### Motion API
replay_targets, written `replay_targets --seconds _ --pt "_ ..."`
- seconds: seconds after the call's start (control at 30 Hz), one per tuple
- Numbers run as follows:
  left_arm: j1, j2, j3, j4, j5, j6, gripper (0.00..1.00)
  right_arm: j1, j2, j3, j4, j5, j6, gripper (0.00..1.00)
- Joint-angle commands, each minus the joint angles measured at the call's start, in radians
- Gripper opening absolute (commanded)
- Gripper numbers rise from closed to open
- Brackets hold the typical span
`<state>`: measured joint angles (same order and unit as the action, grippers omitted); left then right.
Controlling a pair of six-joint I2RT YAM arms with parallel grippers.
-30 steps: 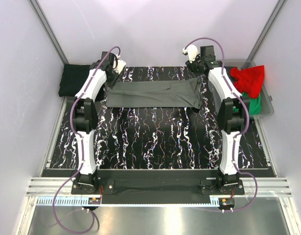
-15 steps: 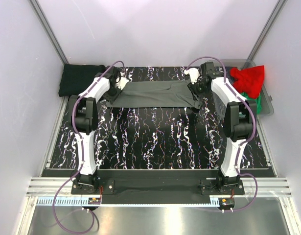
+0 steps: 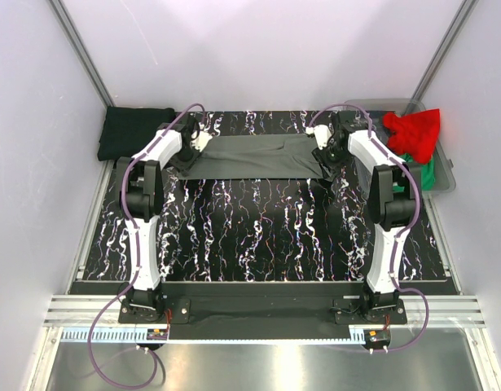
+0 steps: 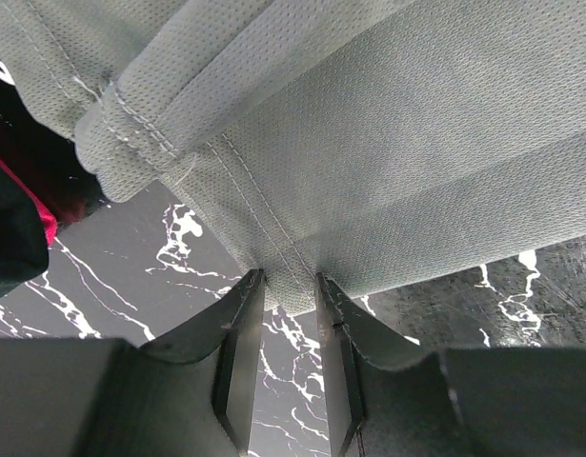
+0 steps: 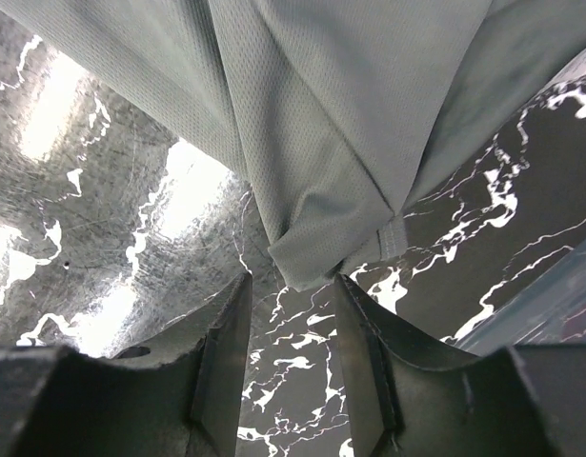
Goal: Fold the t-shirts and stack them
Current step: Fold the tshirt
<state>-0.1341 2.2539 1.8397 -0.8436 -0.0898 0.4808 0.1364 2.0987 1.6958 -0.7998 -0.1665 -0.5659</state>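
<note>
Looking down from above, we saw the dark grey shirt (image 3: 250, 155) lying as a long folded band across the black marbled table (image 3: 258, 236), toward 12 o'clock, its ends pointing to 9 and 3 o'clock. One arm met it at each end. The left gripper (image 4: 285, 286) sat at the 9 o'clock end; its fingers (image 4: 240, 352) were close together, with the stitched hem of the shirt pinched between their tips. The right gripper (image 5: 293, 281) sat at the 3 o'clock end; its fingers (image 5: 221, 352) stood somewhat wider apart, a bunched corner of the cloth lying just beyond the tips, not yet between them. A black shirt (image 3: 134, 130) lay folded at 10 o'clock, on the table's corner and apart from the grey one. At 2 o'clock stood a clear bin (image 3: 446, 183), with a red shirt (image 3: 413, 130) heaped over its rim and a green shirt (image 3: 425, 173) showing beneath the red.
</note>
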Motion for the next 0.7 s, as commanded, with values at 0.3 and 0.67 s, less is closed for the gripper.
replay_targets --seconds 0.3,0.67 --pt "-0.001 0.015 0.049 0.015 -0.007 -0.001 0.33 -0.008 0.041 0.062 -0.019 0.024 0.011 0.41" --pt "-0.001 0.021 0.046 0.015 -0.010 0.005 0.33 -0.012 0.044 0.088 -0.022 0.005 0.001 0.12"
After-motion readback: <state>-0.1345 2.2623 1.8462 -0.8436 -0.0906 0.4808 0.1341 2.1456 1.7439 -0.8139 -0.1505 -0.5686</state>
